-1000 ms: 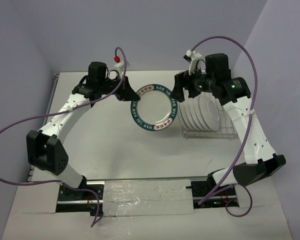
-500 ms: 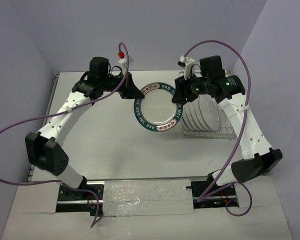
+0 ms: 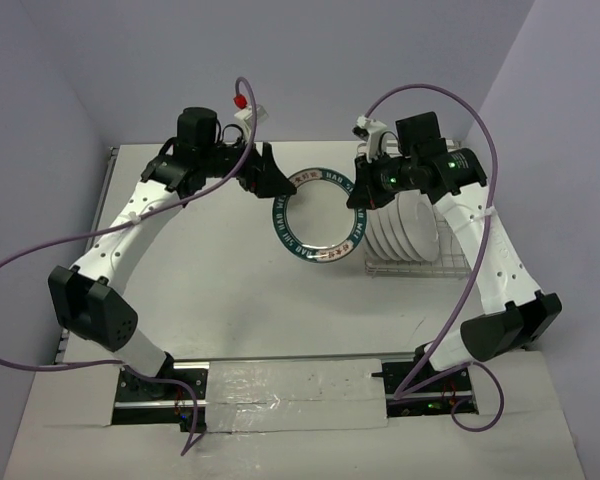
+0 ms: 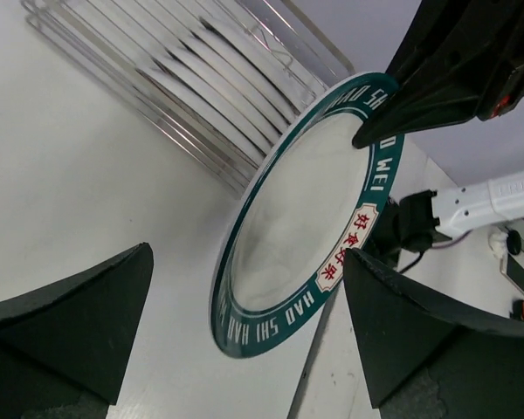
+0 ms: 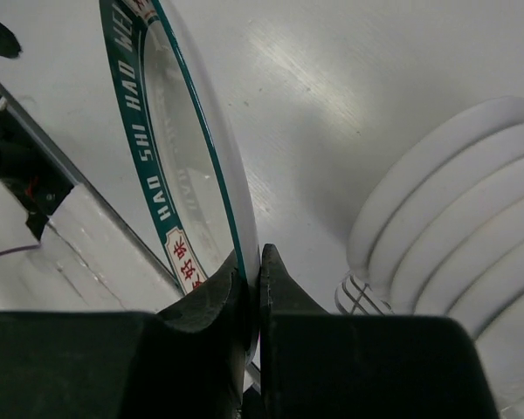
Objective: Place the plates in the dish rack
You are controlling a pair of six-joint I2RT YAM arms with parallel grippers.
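The right pincer [image 3: 358,195] is clenched on the rim of a green-banded plate [image 3: 318,218], held on edge above the table [image 3: 230,300], just left of the dish rack [image 3: 450,268] and its standing plates [image 3: 400,225]. The left pincer [image 3: 268,180] gapes, gripping nothing. I'd keep the plate upright, line it up with a free slot, and let go only once it is seated.

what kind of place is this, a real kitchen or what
Likely a robot lab bench, not a kitchen: a bare white table walled in by plain pale panels, two robot arms bolted at its near edge trailing purple cables, and a wire dish rack of plates as the only kitchenware.
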